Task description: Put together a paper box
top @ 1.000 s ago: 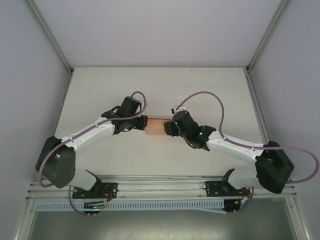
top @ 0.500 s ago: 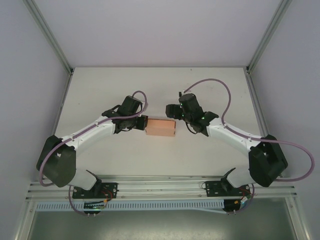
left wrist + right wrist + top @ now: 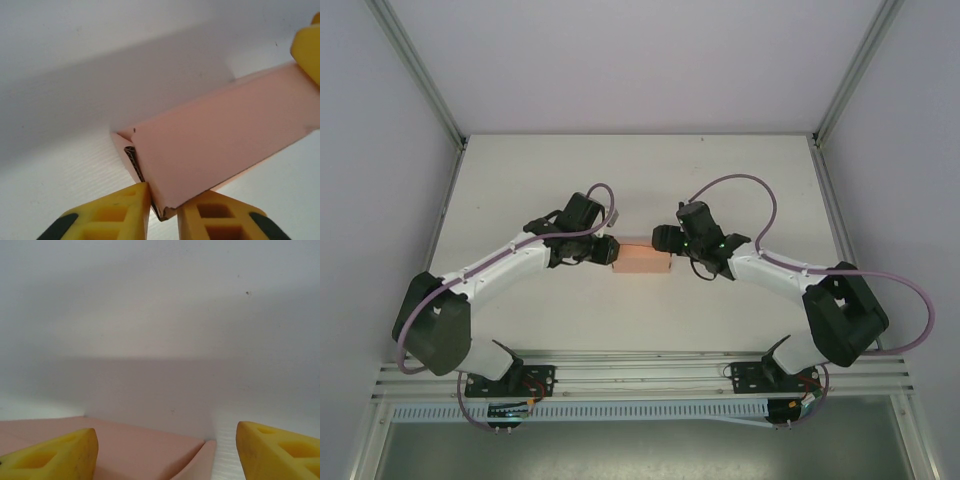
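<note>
White table [image 3: 640,160] within pale walls; the left gripper [image 3: 163,197], fingers narrow, is opening at the near end of the paper box [image 3: 215,145]; the right gripper [image 3: 166,435] spreads wide over the box's opposite end; the box lies mid-table between both arms.

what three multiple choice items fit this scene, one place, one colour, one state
1. Where is the paper box? A) between the left gripper and right gripper B) at the table's far edge C) beside an arm base
2. Its colour? A) blue B) salmon pink C) green
3. The left gripper is: A) wide open above the box B) resting on bare table C) just opening at the box's end
Answers: 1A, the top view shows both flanking it; 2B, pink throughout; 3C, its yellow fingers are slightly apart at the corner.
</note>
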Robot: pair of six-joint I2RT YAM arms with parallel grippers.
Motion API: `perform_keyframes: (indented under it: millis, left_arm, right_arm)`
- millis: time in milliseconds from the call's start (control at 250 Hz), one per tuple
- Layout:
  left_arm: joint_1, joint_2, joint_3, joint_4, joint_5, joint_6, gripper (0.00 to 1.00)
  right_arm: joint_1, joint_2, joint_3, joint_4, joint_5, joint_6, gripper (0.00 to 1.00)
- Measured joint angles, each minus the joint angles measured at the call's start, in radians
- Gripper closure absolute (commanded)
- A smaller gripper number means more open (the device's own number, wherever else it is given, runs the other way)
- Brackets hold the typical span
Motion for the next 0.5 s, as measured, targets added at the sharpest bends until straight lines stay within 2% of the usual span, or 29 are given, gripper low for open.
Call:
perform_keyframes:
  millis: [88, 152, 280, 324, 388, 500]
  left_arm:
    - [-0.004, -0.010, 0.000, -0.042, 0.025, 0.003, 0.58]
    - [-0.006, -0.014, 0.000, -0.074, 0.041, 0.002, 0.49]
    - [-0.008, -0.038, 0.010, -0.128, 0.054, -0.011, 0.44]
    - [-0.008, -0.048, 0.025, -0.151, 0.040, -0.019, 0.39]
    - [-0.007, -0.058, 0.058, -0.182, 0.011, -0.035, 0.27]
    - [0.006, -0.071, 0.115, -0.204, -0.037, -0.080, 0.24]
  right_arm:
    - [0.006, 0.000, -0.027, 0.058, 0.000, 0.009, 0.28]
    - [0.010, 0.001, -0.037, 0.084, -0.001, 0.010, 0.28]
    - [0.016, 0.010, -0.041, 0.113, 0.000, 0.013, 0.28]
    - [0.019, 0.011, -0.044, 0.121, 0.000, 0.013, 0.28]
    - [0.020, 0.011, -0.048, 0.129, 0.003, 0.013, 0.28]
    - [0.021, 0.011, -0.060, 0.149, 0.004, 0.013, 0.28]
